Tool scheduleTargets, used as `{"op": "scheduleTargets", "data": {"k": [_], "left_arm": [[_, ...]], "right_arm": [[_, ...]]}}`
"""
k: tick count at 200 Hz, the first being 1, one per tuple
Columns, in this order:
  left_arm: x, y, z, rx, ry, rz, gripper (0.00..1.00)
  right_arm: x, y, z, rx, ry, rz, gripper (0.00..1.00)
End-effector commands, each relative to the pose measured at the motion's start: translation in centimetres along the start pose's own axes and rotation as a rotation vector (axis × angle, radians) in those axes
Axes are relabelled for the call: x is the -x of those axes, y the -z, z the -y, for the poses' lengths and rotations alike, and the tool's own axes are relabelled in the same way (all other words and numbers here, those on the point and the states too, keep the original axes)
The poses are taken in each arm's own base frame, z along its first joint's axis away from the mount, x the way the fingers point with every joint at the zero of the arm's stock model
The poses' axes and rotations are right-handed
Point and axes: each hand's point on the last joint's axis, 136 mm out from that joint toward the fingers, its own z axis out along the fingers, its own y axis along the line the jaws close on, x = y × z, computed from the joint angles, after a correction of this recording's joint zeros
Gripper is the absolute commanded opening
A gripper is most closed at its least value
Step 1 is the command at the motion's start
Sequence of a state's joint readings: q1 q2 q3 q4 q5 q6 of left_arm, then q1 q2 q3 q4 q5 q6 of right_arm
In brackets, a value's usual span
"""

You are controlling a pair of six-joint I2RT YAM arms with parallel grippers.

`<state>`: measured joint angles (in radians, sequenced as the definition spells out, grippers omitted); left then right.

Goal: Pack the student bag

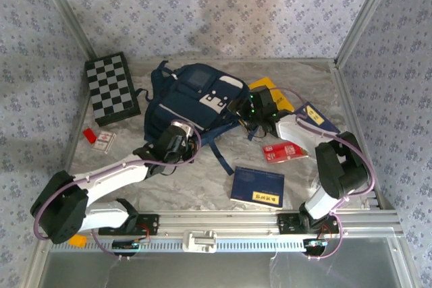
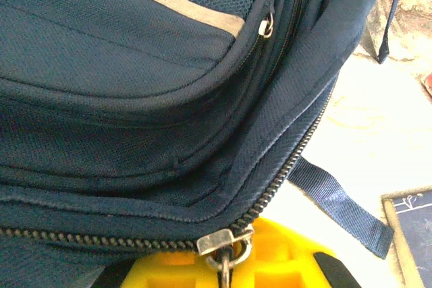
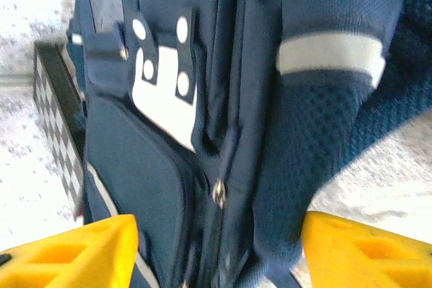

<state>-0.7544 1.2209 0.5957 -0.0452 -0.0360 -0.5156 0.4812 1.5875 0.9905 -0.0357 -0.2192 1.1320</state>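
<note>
The navy student bag lies flat in the middle of the table, white patches up. My left gripper sits at its near-left corner. In the left wrist view its yellow fingers are shut on the metal pull of the main zipper slider, with closed zipper teeth running off both ways. My right gripper is at the bag's right side. It is open, its yellow fingers wide apart, with the bag's side fabric and a small zipper slider between them.
A checkerboard lies at the back left. A yellow book and a dark blue book lie right of the bag, with a red packet nearer. Another dark blue book lies near the front edge. Small red items lie left.
</note>
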Motion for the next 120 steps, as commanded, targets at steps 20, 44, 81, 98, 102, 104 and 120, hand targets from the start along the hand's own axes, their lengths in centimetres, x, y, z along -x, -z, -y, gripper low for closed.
{"op": "scheduleTargets", "data": {"k": [20, 44, 81, 98, 102, 104, 120], "left_arm": [[2.6, 0.5, 2.2, -0.079, 0.034, 0.056, 0.0], [2.5, 0.5, 2.6, -0.101, 0.033, 0.044, 0.0], [2.3, 0.9, 3.1, -0.123, 0.023, 0.029, 0.0], [2.2, 1.1, 3.6, -0.142, 0.001, 0.029, 0.0], [2.1, 1.2, 3.6, -0.144, -0.004, 0.026, 0.0], [2.1, 1.2, 3.6, -0.144, -0.006, 0.023, 0.0], [1.6, 1.5, 3.5, -0.136, -0.01, 0.005, 0.0]], "right_arm": [[-6.6, 2.1, 0.4, 0.004, 0.003, -0.142, 0.78], [-10.0, 1.0, -1.0, 0.041, -0.019, -0.194, 0.79], [-11.3, -2.0, -2.1, 0.078, -0.095, -0.196, 0.77], [-11.0, -3.0, -2.8, 0.075, -0.07, -0.174, 0.73], [-11.0, -3.3, -2.8, 0.066, -0.061, -0.171, 0.72], [-11.0, -3.4, -2.9, 0.065, -0.056, -0.17, 0.7], [-10.9, -4.1, -3.0, 0.051, -0.024, -0.17, 0.56]]}}
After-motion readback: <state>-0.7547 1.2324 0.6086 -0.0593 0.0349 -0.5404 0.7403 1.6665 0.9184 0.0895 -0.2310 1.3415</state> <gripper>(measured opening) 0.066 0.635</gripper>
